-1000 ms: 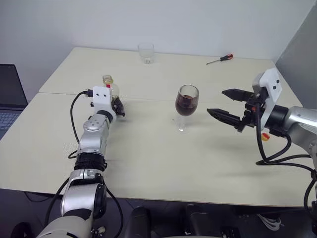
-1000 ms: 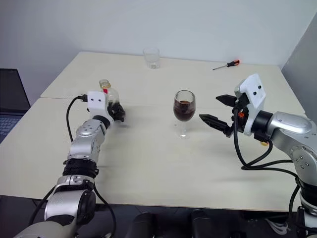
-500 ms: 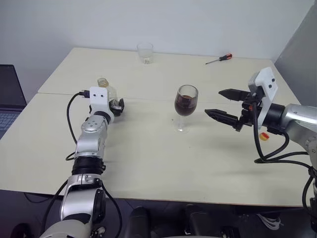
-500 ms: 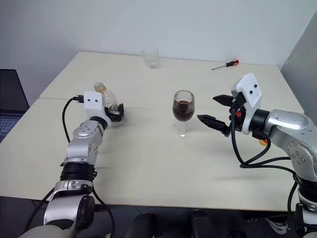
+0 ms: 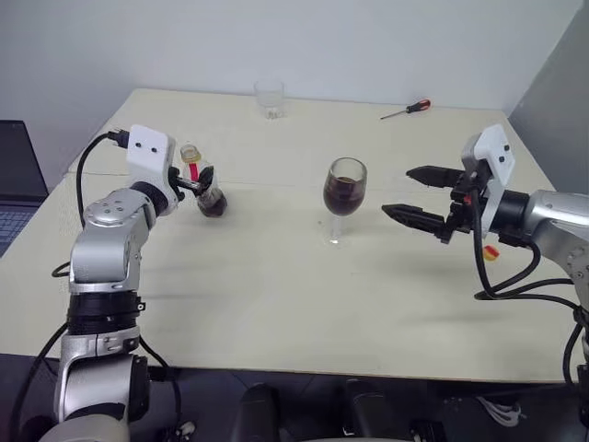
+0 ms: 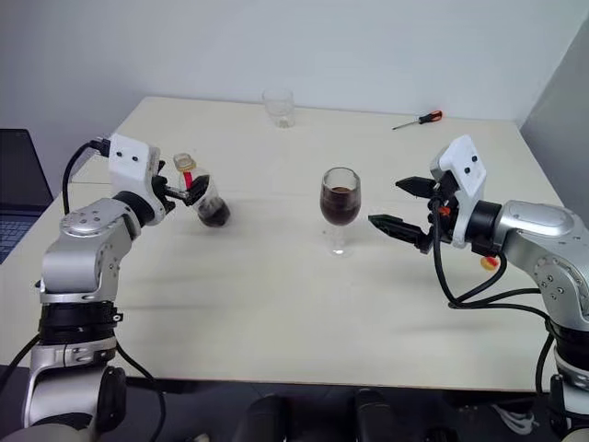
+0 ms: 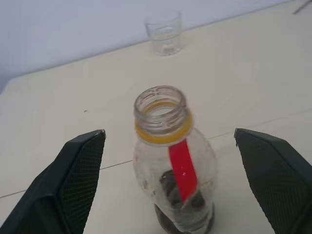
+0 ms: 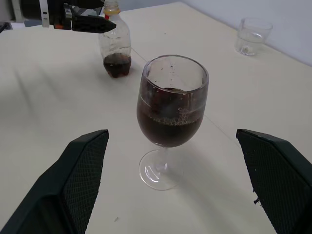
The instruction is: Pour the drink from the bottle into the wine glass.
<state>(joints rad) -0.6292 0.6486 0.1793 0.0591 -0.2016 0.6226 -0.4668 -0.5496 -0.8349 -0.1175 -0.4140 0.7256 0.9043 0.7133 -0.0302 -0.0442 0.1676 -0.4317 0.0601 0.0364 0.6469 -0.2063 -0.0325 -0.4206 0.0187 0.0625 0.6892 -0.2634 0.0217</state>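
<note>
2 grippers spread wide, neither holding anything, with both task things standing between them on the cream table (image 5: 276, 304). Largest first: right gripper (image 5: 419, 195) parked at 3 o'clock of the wine glass (image 5: 343, 199), fingers level and aimed toward its bowl, near but clearly apart. Left gripper (image 6: 189, 189) at 9 o'clock of the bottle (image 6: 206, 198), raised about level with the neck, fingers pointing across it; contact not resolvable from the head views, while the left wrist view shows the fingers (image 7: 73, 175) standing well clear on either side.

Wine glass upright, long axis vertical, roughly half full of the drink (image 8: 168, 130); so pouring judged largely done.

Bottle upright too, uncapped, long axis vertical, only a shallow dark remnant at the base, at 9 o'clock of the glass and well apart from it.

Deciding relation: bottle dead ahead between the left fingers, so left arm by far the nearer for any regrasp; right arm nearer the glass.

Smaller still, far back at 12 o'clock: tumbler (image 5: 270, 98), then screwdriver (image 5: 408, 110).
</note>
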